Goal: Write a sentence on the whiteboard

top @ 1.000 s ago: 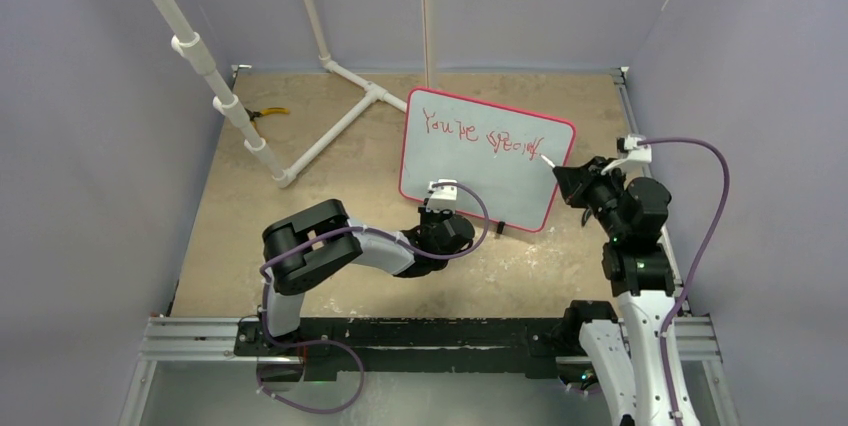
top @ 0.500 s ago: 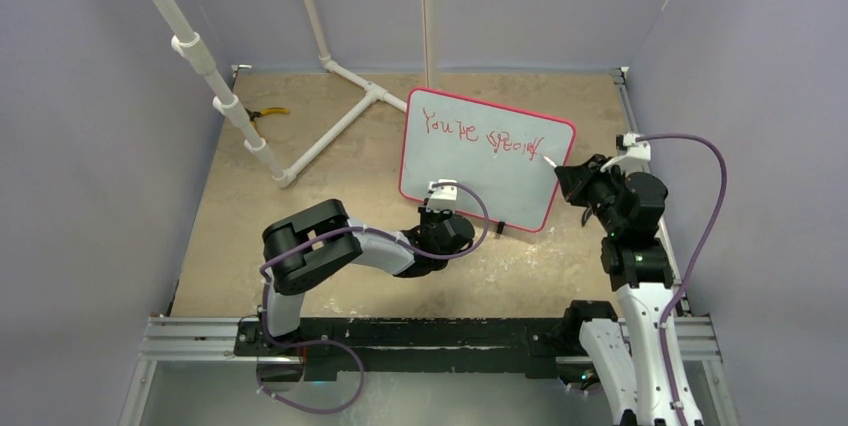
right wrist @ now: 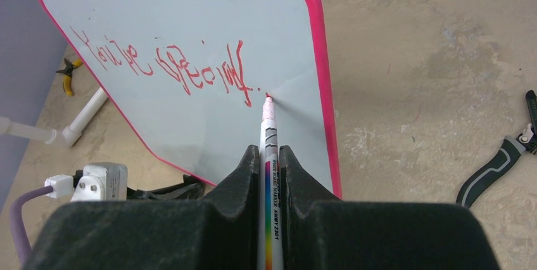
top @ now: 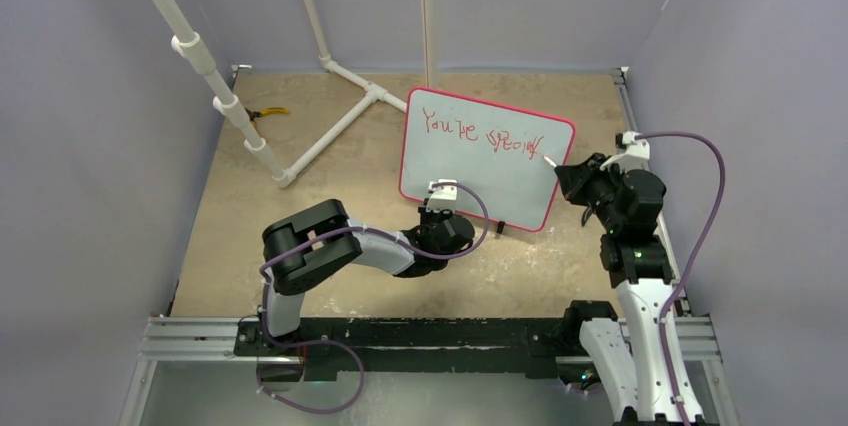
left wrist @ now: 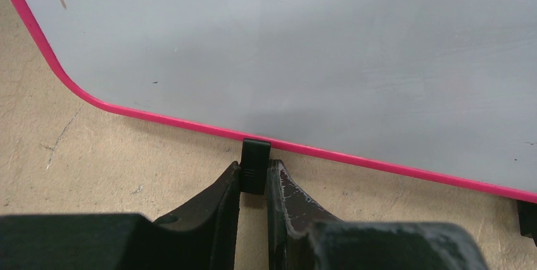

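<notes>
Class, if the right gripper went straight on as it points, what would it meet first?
The whiteboard: the marker in the right gripper seems to touch it, just past the writing.

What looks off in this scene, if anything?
Board stands skewed to the table edges; second word of the sentence is cramped and barely legible. Stray pliers lie by the white pipe. Nothing spilled or broken.

Pink-framed white rectangular board (top: 500,186) with red handwritten lettering (top: 515,142)
The thin white plastic marker pen (right wrist: 270,137) carries a rainbow stripe; the flat table surface (top: 250,206) is mottled beige.
</notes>
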